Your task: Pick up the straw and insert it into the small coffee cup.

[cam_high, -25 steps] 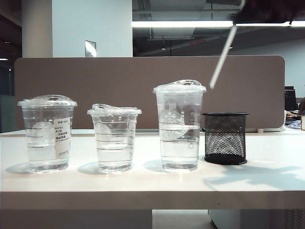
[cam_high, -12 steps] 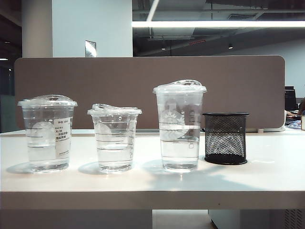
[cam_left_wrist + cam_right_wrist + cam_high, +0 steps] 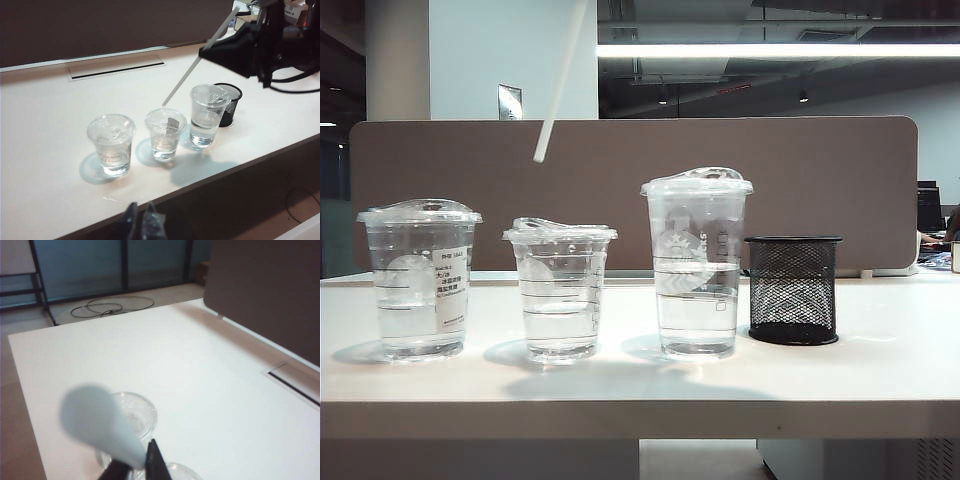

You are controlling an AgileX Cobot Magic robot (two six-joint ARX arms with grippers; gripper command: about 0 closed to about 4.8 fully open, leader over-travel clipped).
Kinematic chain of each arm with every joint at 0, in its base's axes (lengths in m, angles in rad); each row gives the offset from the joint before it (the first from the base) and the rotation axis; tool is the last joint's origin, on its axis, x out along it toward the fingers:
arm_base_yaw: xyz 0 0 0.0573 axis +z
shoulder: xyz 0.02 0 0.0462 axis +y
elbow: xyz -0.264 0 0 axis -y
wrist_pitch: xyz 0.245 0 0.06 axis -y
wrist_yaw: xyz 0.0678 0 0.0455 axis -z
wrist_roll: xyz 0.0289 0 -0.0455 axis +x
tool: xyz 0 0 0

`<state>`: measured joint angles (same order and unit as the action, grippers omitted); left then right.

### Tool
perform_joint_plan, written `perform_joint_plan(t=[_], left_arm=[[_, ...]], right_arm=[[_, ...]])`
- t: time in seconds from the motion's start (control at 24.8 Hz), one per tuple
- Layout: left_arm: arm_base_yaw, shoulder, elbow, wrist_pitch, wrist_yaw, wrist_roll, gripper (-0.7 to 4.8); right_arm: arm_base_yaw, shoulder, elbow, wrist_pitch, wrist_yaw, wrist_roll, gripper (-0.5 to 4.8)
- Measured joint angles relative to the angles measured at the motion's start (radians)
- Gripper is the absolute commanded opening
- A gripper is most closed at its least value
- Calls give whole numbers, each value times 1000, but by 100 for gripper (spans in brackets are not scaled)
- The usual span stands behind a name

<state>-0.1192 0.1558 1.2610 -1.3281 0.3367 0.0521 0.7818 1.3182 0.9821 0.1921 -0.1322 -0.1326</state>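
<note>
The small coffee cup (image 3: 560, 290) (image 3: 165, 132) is the short clear cup with ring lines, standing in the middle of the three cups. The white straw (image 3: 560, 80) (image 3: 187, 77) hangs slanted above it. Its lower end is clear of the lid and above the left half of the cup in the exterior view. My right gripper (image 3: 205, 52) (image 3: 135, 465) is shut on the straw (image 3: 97, 422), up above the cups and out of the exterior view. My left gripper (image 3: 141, 212) is shut and holds nothing, back at the table's front edge, away from the cups.
A dome-lidded cup with a white label (image 3: 420, 285) (image 3: 111, 145) stands left of the small cup. The tallest cup (image 3: 697, 265) (image 3: 207, 115) stands to its right, then a black mesh pen holder (image 3: 793, 290) (image 3: 231, 102). All cups hold water. A brown partition (image 3: 820, 180) runs behind.
The right arm has swung left with the straw, from above the pen holder and tall cup to above the small cup. The left arm has stayed still.
</note>
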Motion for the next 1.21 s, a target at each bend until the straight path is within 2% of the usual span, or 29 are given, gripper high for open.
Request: perform_joint_plan(t=[1.13,1.21], left_arm=[[0,0,0,0,0,0,19],[0,0,0,0,0,0,18]], right_arm=[[27,106,0,-71,0,0,45],[27,113,0,-69,0,0,71]])
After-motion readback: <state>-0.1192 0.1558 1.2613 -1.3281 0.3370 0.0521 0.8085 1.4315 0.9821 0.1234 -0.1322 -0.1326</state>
